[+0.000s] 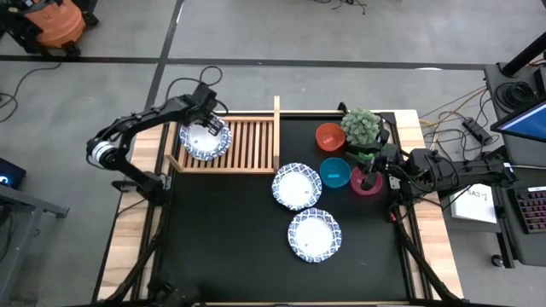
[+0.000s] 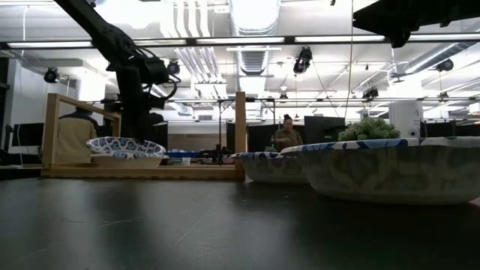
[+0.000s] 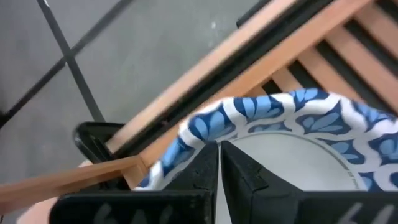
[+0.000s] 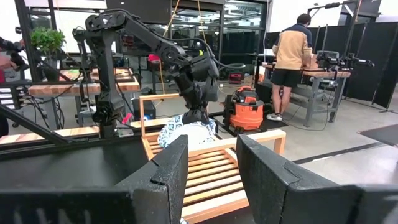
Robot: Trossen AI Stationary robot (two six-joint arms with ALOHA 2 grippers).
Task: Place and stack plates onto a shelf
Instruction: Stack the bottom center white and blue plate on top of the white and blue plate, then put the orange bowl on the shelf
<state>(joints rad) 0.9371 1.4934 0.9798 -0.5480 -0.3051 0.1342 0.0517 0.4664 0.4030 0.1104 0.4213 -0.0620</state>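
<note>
Left gripper (image 1: 207, 119) reaches over the far left part of the light wooden slatted shelf (image 1: 247, 145), its two dark fingers (image 3: 205, 171) pressed together over the inside of a round plate with a white centre and blue patterned rim (image 1: 205, 139). In the left wrist view the fingers meet with almost no gap, over the plate just inside its edge, beside the shelf's far rail. That plate lies on the shelf's slats at its left end; the low view shows it resting low on the rack between the upright corner posts.

Two more plates of the same kind lie on the black tabletop (image 1: 222, 239), off the shelf: one plate (image 1: 297, 186) just beside the shelf's near right corner, the other plate (image 1: 314, 236) nearer the front edge, the two almost touching.

Right gripper (image 4: 211, 163) waits at the table's right side, near a pink bowl (image 1: 365, 182), its fingers spread apart with nothing between them. A teal bowl (image 1: 333, 172), a red bowl (image 1: 328, 136) and a small green potted plant (image 1: 361, 126) stand close by.
</note>
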